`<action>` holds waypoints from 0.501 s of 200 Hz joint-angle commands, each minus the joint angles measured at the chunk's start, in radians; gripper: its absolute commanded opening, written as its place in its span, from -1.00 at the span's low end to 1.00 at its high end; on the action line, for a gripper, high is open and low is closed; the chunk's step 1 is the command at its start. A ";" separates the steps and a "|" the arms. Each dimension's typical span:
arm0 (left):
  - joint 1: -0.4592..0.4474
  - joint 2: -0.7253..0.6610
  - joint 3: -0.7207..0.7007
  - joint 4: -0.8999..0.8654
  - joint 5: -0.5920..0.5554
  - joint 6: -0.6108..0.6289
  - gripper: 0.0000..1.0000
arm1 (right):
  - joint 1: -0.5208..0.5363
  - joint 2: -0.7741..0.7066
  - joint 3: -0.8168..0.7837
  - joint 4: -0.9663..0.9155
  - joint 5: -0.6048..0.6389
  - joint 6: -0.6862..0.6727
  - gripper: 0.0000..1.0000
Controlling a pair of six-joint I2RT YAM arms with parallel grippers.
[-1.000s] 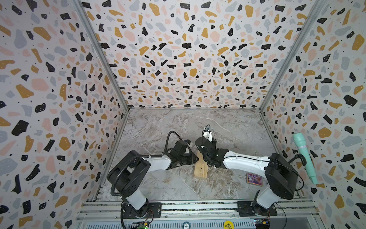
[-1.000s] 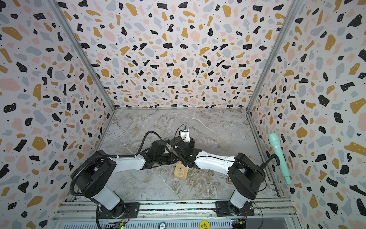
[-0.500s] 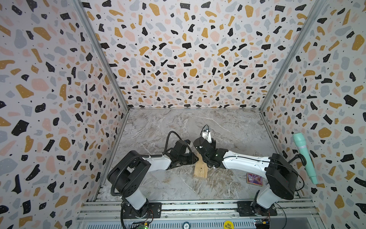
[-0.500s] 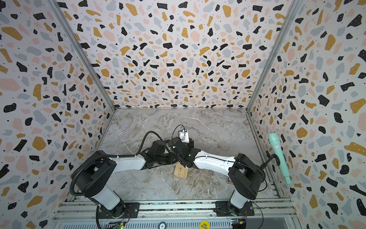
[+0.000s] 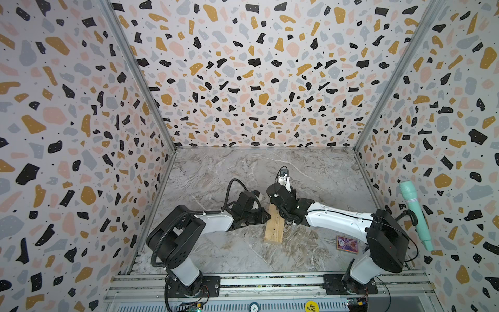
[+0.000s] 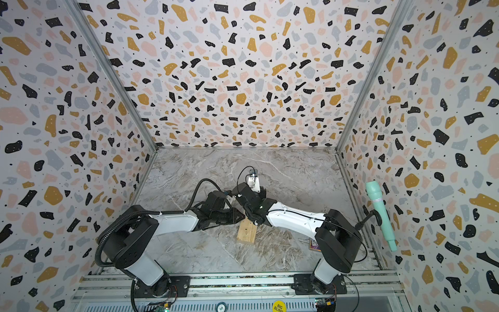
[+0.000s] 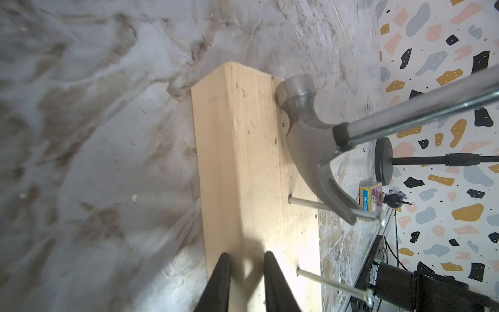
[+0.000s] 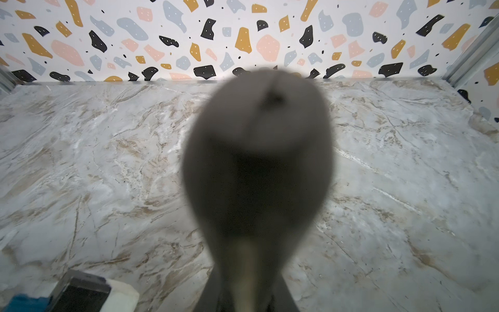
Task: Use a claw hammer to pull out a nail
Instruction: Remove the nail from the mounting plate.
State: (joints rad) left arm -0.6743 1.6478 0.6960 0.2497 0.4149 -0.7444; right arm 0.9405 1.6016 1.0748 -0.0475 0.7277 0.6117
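Observation:
The claw hammer (image 7: 305, 129) has its silvery head against the top face of a pale wooden block (image 7: 243, 162). Its forked claw is hooked round the shank of a nail (image 7: 310, 204) that sticks out of the block. A second nail (image 7: 332, 283) stands nearer my left gripper (image 7: 247, 256), whose black fingertips rest on the block, slightly apart, with nothing between them. My right gripper (image 8: 249, 286) is shut on the hammer's dark grey grip (image 8: 256, 162), which fills the right wrist view as a blur. In both top views both wrists meet over the block (image 5: 274, 229) (image 6: 247, 231) and hide the hammer.
A long mint-green cylinder (image 5: 414, 213) hangs on the right wall on a black stand with a round base (image 7: 383, 160). A small colourful box (image 5: 347, 244) lies on the marble floor near the right arm's base. Terrazzo walls close in three sides.
The right wrist has shifted very slightly above the block. The left arm and the block have not visibly moved.

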 commanded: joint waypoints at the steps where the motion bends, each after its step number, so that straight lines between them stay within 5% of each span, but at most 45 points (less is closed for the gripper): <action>1: -0.005 0.050 -0.039 -0.108 -0.017 0.001 -0.54 | -0.001 -0.019 0.033 -0.106 -0.057 0.011 -1.00; 100: -0.005 0.049 -0.040 -0.106 -0.016 0.000 -0.54 | -0.012 0.021 0.131 -0.233 -0.080 0.022 -1.00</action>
State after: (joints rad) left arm -0.6743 1.6497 0.6960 0.2550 0.4171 -0.7448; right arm 0.9344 1.6154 1.1610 -0.2035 0.6651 0.6235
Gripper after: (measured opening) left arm 0.230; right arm 0.186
